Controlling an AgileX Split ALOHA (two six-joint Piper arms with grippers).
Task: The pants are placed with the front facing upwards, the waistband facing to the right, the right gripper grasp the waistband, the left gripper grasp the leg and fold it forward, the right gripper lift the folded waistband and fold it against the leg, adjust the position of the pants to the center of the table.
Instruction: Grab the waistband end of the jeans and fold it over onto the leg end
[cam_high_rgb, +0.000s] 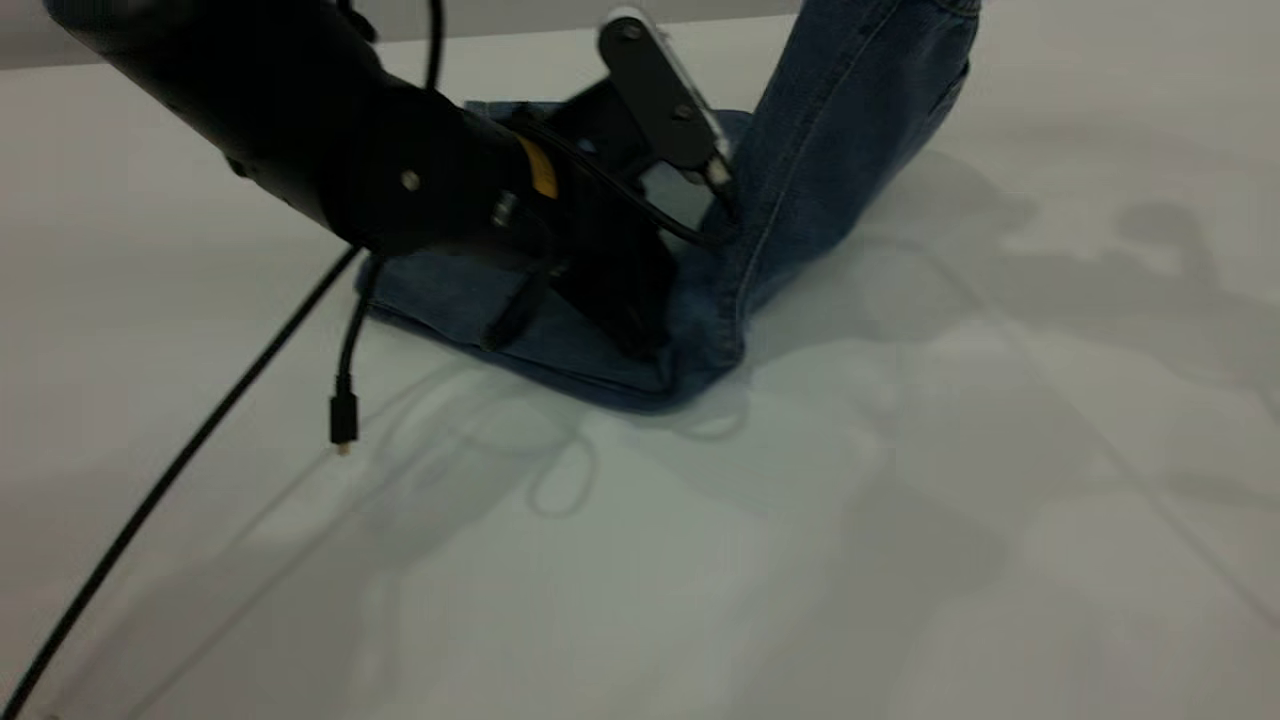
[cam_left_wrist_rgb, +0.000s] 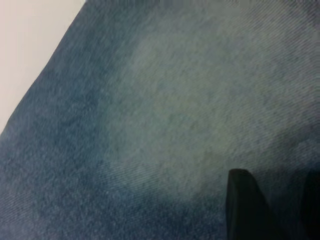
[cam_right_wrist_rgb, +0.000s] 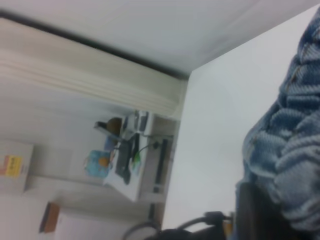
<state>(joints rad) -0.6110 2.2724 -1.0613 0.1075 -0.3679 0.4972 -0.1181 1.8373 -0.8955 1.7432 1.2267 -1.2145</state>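
The blue denim pants (cam_high_rgb: 600, 350) lie folded on the white table (cam_high_rgb: 900, 520), left of centre. Their right part (cam_high_rgb: 850, 130) is pulled up off the table and leaves the exterior view at the top. My left gripper (cam_high_rgb: 640, 335) presses down on the flat part. In the left wrist view its fingers (cam_left_wrist_rgb: 246, 205) stand apart over a pale faded patch (cam_left_wrist_rgb: 170, 115), so the gripper (cam_left_wrist_rgb: 285, 202) is open. The right gripper is out of the exterior view. In its wrist view the right gripper (cam_right_wrist_rgb: 272, 202) is shut on the puckered waistband (cam_right_wrist_rgb: 295, 145), held high over the table (cam_right_wrist_rgb: 215, 130).
A loose black cable with a plug (cam_high_rgb: 343, 428) hangs from the left arm, and another cable (cam_high_rgb: 150, 500) trails over the table's left side. Beyond the table's far edge, the right wrist view shows a cluttered desk (cam_right_wrist_rgb: 130, 160).
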